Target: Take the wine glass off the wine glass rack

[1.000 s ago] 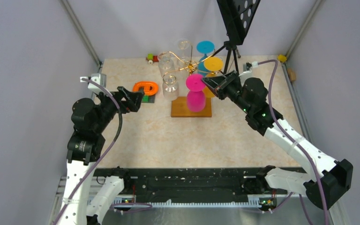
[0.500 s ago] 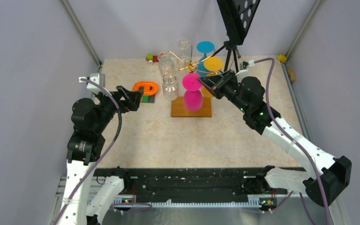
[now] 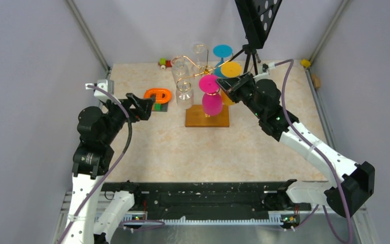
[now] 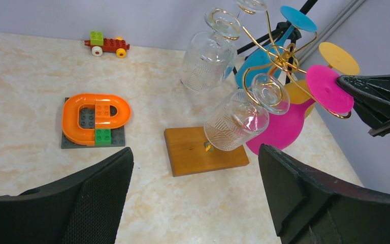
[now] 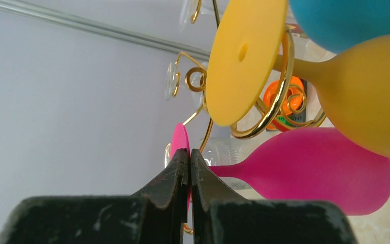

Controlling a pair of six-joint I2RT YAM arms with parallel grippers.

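One pink wine glass (image 3: 212, 103) hangs bowl-down, stem tilted, foot pinched by right gripper (image 5: 189, 152); left gripper (image 3: 150, 108) spread.

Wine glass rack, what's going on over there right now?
The right gripper is pinched shut on the foot of the pink wine glass, which hangs bowl-down on the wine glass rack and does not look free of its gold arm yet. The left gripper hovers open to the side, holding nothing.

No text, brand, number or sign is legible anywhere. The round sticker (image 3: 88, 158) on the left arm (image 3: 84, 185) is too small to read.
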